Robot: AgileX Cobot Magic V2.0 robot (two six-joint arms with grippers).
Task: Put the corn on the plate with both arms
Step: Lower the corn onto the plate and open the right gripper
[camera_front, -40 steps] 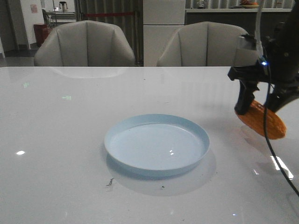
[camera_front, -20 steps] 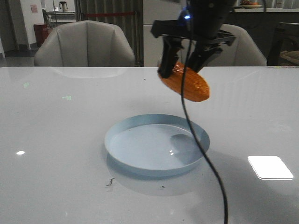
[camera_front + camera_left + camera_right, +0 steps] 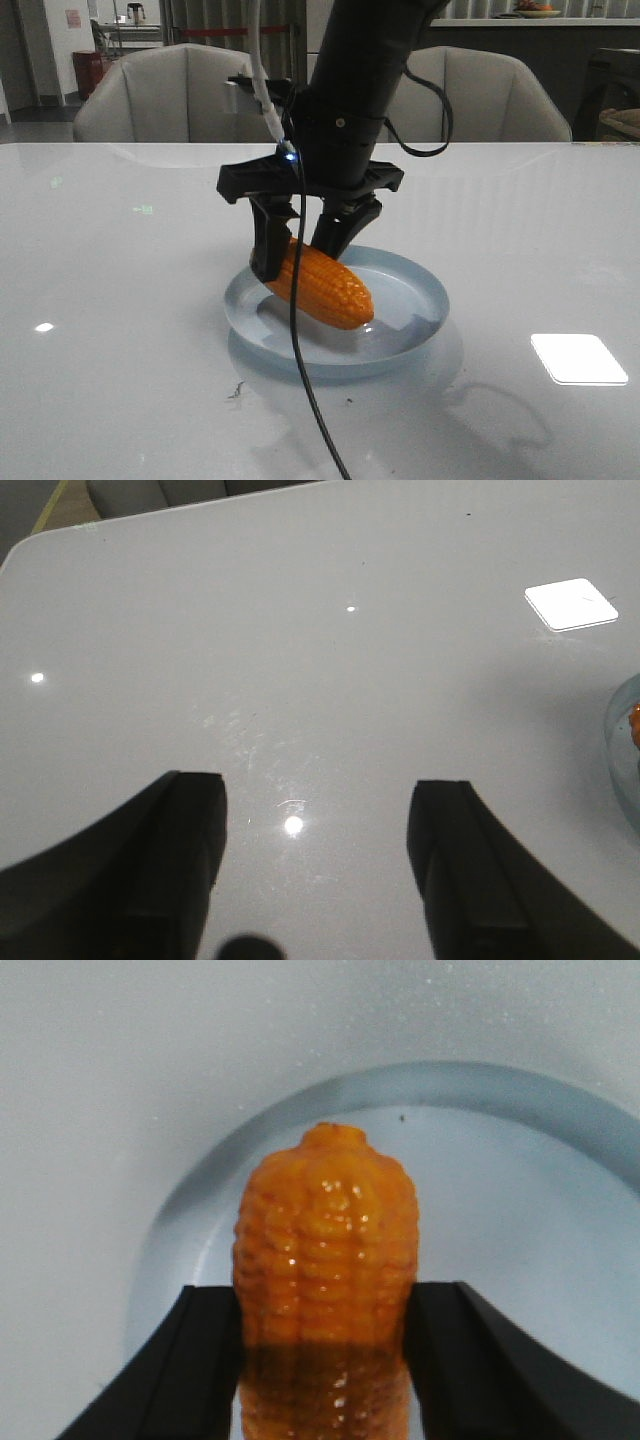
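Note:
The orange-yellow corn (image 3: 330,288) hangs tilted over the pale blue plate (image 3: 430,292), its lower end close to the plate's floor; I cannot tell whether it touches. My right gripper (image 3: 300,255) is shut on the cob's upper half, one black finger on each side. In the right wrist view the corn (image 3: 325,1225) sticks out between the right gripper (image 3: 325,1360) fingers, with the plate (image 3: 520,1190) beneath. My left gripper (image 3: 315,810) is open over bare table, away from the plate. Only the plate's rim (image 3: 625,755) and a sliver of corn (image 3: 635,722) show at that view's edge.
A black cable (image 3: 300,380) trails from the right arm down across the plate's front. Two grey chairs (image 3: 180,95) stand behind the white table (image 3: 120,300). A bright light patch (image 3: 578,358) lies on the table, right of the plate.
The right arm has carried the corn from the table's right side, up over the plate, then down and left, so the cob now sits low inside the plate's rim.

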